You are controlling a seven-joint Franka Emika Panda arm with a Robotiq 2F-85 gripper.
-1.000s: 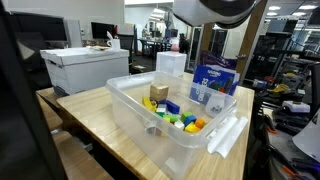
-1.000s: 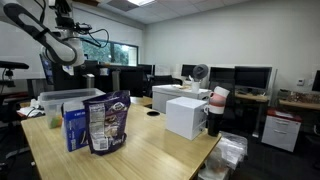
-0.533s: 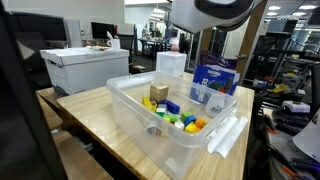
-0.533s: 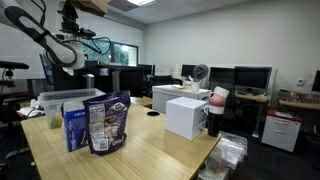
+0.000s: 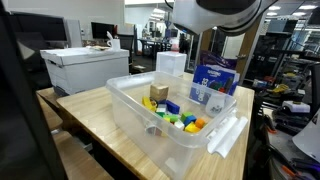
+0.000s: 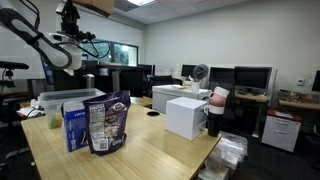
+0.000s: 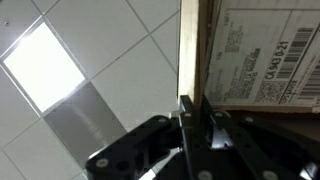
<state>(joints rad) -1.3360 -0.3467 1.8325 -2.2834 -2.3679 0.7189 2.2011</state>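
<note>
In the wrist view my gripper (image 7: 195,112) points up at the ceiling tiles. It is shut on the thin edge of a brown cardboard box (image 7: 255,55) with a printed label, which fills the upper right. In an exterior view the arm (image 6: 55,50) is raised high at the upper left, and the brown box (image 6: 97,6) shows at the top edge beside the gripper (image 6: 72,14). Only the arm's grey body (image 5: 215,10) appears at the top of the opposite exterior view, well above a clear plastic bin (image 5: 128,86) holding several coloured blocks (image 5: 178,115).
On the wooden table (image 5: 90,115) stand a purple snack bag (image 5: 213,80), a white box (image 5: 85,65) and a smaller white box (image 5: 171,63). The far side shows the bag (image 6: 105,122), a blue carton (image 6: 75,125) and a white box (image 6: 185,115). Desks and monitors surround the table.
The raised arm has shifted a little at the top of both exterior views, carrying the cardboard box with it. Nothing on the table has moved.
</note>
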